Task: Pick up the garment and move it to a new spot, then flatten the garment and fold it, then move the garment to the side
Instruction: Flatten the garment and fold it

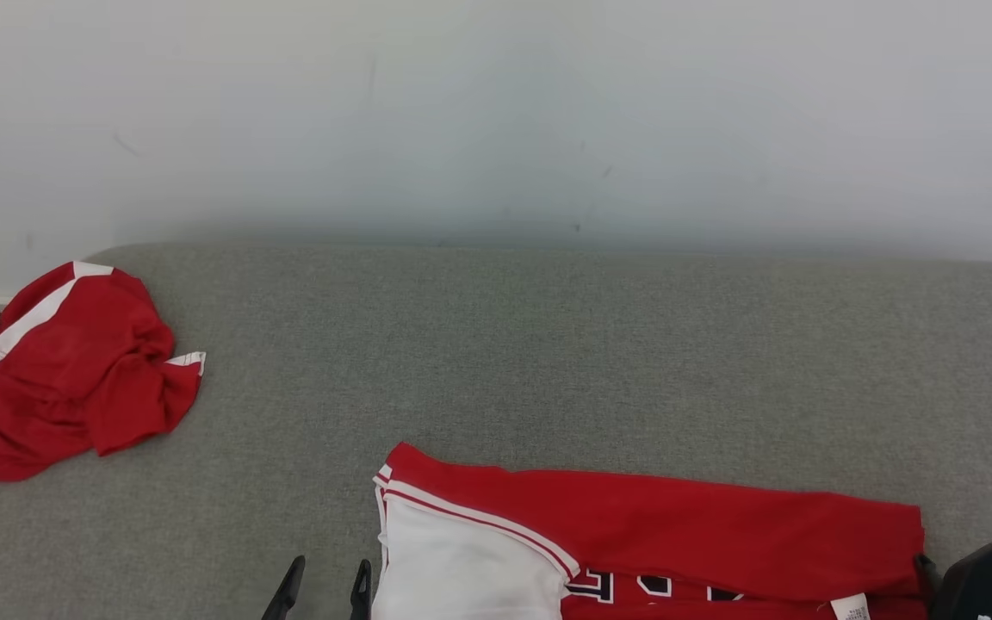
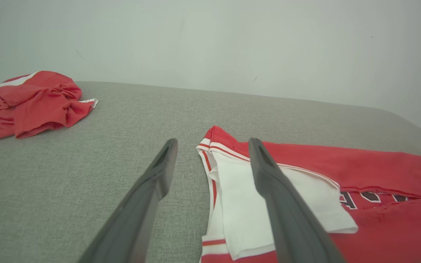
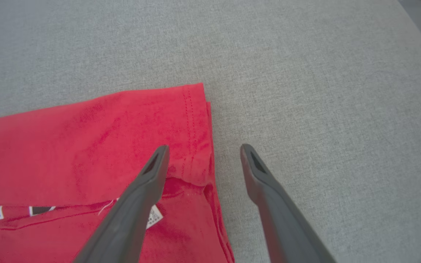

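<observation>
We see the garment (image 1: 677, 525) as soft knit cloth, matt red with a smoother white panel and stitched hems. Its small label (image 3: 154, 216) looks thin, and we cannot tell whether it is woven or papery. The crumpled red garment (image 1: 74, 379) is the same matt cloth. The grey cushion (image 1: 548, 344) is coarse woven fabric. The wall (image 1: 496, 112) is smooth, matt and faintly scuffed. The left gripper (image 2: 212, 142) and right gripper (image 3: 204, 148) have fingers that look like dark, smooth, matt plastic.

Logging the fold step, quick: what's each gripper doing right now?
Left gripper: open, holding nothing, at one end of the shirt.
Right gripper: open, holding nothing, at the shirt's other end.
</observation>
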Robot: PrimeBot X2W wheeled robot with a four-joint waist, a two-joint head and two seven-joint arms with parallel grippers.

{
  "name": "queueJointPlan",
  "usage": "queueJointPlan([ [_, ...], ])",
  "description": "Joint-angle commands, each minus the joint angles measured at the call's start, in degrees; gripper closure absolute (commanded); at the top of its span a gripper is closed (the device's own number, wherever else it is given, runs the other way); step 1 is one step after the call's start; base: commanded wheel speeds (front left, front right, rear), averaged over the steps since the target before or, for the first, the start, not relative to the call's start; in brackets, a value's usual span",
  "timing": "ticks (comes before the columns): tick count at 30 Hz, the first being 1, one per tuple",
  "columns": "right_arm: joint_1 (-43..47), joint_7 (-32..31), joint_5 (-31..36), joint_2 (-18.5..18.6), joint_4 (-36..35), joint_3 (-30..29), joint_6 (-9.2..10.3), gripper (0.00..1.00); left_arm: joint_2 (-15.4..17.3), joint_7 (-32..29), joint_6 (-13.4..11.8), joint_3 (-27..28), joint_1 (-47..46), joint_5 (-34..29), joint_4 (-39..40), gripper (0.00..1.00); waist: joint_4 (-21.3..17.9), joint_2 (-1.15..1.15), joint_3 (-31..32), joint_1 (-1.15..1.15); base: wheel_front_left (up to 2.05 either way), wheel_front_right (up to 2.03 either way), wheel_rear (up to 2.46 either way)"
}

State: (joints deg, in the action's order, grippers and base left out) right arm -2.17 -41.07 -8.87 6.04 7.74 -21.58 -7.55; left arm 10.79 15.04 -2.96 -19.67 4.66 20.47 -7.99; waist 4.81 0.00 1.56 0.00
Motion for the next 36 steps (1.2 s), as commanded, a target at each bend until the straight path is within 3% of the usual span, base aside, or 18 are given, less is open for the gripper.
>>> queueJointPlan([
  [1,-0.57,1.40,1.23,0.01,1.15,-0.59,0.10,0.00,-0.15,0.20,0.35,-0.07,-0.80,-0.56,-0.12,0.00,1.32,0.00,-0.98,0.00,0.00,0.00,0.00],
  [8,-0.97,2.71,3.19,-0.79,8.93,-1.91,0.10,0.00,0.01,0.19,0.21,0.07,-0.27,-0.55,-0.43,0.00,3.32,0.00,-2.05,0.00,0.00,0.00,0.00],
  [20,-3.01,1.44,2.22,-1.61,16.23,-1.80,0.10,0.00,0.16,0.18,0.13,-0.13,-0.86,-0.25,-0.38,0.00,2.86,0.00,-2.82,0.00,0.00,0.00,0.00],
  [21,-3.23,1.24,1.92,-1.50,17.05,-1.76,0.10,0.12,0.11,0.14,0.15,-0.25,-0.99,-0.26,-0.47,0.00,2.89,0.00,-2.75,0.00,0.00,0.00,0.00],
  [23,-3.62,1.84,1.88,-1.13,18.21,-1.40,0.10,1.00,0.04,0.10,0.23,-0.47,-1.16,-0.27,-0.60,0.00,2.99,0.00,-2.52,0.00,0.00,0.00,0.00],
  [30,-4.97,5.60,2.61,1.63,21.19,-2.50,0.17,1.00,-0.11,0.13,-0.35,-0.01,-0.74,0.16,-0.68,0.00,2.93,0.00,-0.93,0.00,0.00,0.00,0.00],
  [36,-7.74,11.73,6.70,2.95,22.60,-8.93,0.16,1.00,0.54,0.16,-0.99,1.59,-0.65,0.68,-0.12,0.00,2.18,0.00,0.92,0.00,0.00,0.00,0.00],
])
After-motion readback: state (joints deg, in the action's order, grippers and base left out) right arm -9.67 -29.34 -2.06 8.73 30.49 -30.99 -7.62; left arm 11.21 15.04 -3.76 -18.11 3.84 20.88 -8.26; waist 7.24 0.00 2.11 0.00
